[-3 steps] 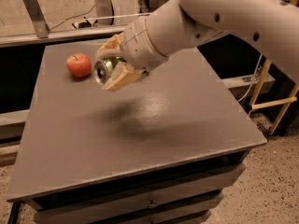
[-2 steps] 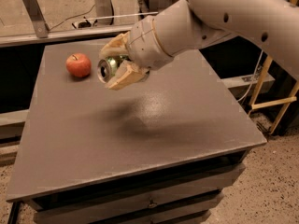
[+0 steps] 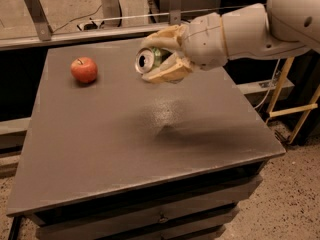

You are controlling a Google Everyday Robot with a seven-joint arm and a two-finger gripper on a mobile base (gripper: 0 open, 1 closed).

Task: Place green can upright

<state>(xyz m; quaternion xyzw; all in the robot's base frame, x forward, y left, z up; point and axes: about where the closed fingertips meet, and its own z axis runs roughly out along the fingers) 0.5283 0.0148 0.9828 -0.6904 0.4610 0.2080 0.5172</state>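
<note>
The green can (image 3: 150, 60) is held on its side in the air, its silver pull-tab top facing left toward the camera. My gripper (image 3: 162, 56) is shut on the can, with cream fingers (image 3: 165, 74) wrapped above and below it. The can hangs well above the grey table top (image 3: 125, 134), over its back middle part. The white arm reaches in from the upper right.
A red apple (image 3: 84, 69) sits on the table at the back left, to the left of the can. A metal rail and cables run behind the table. Yellow frame legs (image 3: 300, 109) stand to the right of the table.
The gripper with the can has moved to the right, away from the apple, and the arm has drawn back toward the right. The can still lies sideways in the grip.
</note>
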